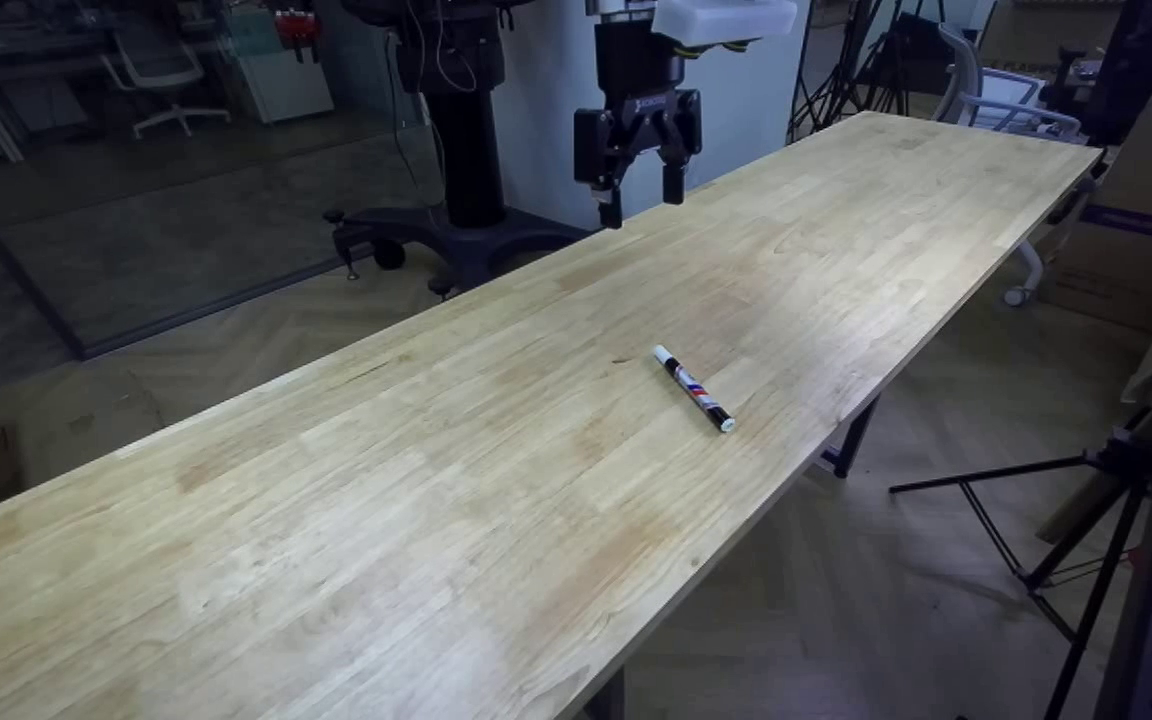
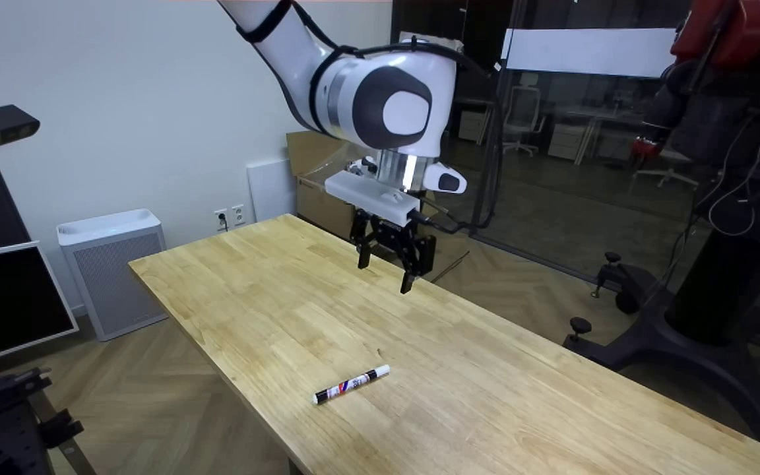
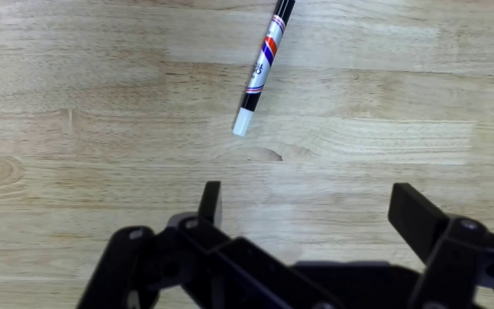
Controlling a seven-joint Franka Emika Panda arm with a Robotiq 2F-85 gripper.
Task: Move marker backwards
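Had free air between the spread pincer (image 2: 385,278) and the table (image 2: 254,284) below, and bare table all around the marker (image 2: 351,384), with passage along both its flanks. Faced that marker as a low obstacle lying there; in an exterior view, had the wheeled stand (image 1: 471,155) and a tripod (image 1: 1126,458) beyond opposite long edges.

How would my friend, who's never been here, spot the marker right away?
Start at the long wooden table, with the black hand open above it. Lying on that table is the marker, a thin stick with a white end. Red and blue stripes cross its whitish middle, unlike the pale table or black hand.
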